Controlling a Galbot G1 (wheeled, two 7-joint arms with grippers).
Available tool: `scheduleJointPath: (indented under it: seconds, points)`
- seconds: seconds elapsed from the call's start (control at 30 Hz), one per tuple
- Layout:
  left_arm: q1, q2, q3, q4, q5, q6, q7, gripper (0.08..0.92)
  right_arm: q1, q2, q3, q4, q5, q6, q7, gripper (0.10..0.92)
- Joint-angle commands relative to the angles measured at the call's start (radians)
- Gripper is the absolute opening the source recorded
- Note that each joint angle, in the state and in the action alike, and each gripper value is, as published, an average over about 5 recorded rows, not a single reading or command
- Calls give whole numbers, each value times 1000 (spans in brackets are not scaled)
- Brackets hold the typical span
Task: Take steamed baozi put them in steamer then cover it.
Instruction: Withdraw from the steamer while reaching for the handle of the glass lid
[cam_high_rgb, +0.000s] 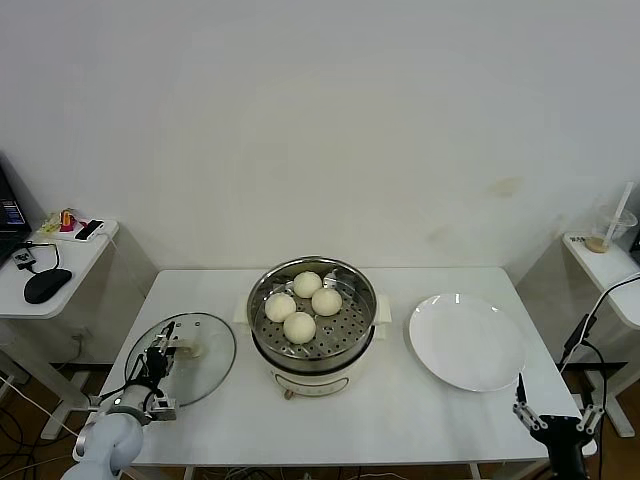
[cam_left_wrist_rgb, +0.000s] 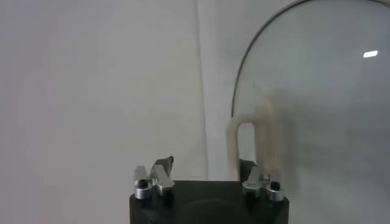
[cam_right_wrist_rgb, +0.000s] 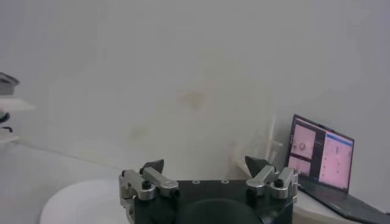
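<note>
4 steamed baozi (cam_high_rgb: 303, 303) sitting in steamer (cam_high_rgb: 312, 322); cover (cam_high_rgb: 205, 345) lying flat to its left. Left gripper (cam_high_rgb: 165, 352) over cover handle (cam_left_wrist_rgb: 255, 141), jaws straddling bar, grip uncertain. Right gripper (cam_high_rgb: 555, 412) idling apart, farther off

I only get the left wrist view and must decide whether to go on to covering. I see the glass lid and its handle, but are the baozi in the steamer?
Observer: Yes, four baozi sit on the tray inside the steamer.
Operator: Where does the cover lie?
Observer: Flat on the table, to the steamer's left, with the left gripper at its handle.
Operator: And the other arm?
Observer: The right gripper hangs at the table's front right corner, fingers open, near the white plate.
</note>
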Motion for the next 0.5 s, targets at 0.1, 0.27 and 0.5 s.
scheduleJointPath:
  seconds: [0.1,0.27,0.5]
  points:
    - [1,-9,-10,11,-4,-17,-30,412,-2,0,-21,9,2,0,-2,823]
    - [18,-20,-27,-21,-16,-24,-79,265,6,-1,-23,10,2,1,-4,823]
    - [85,-30,-77,-144,-15,-3,-140,129,12,-9,-33,-1,1,5,-4,823]
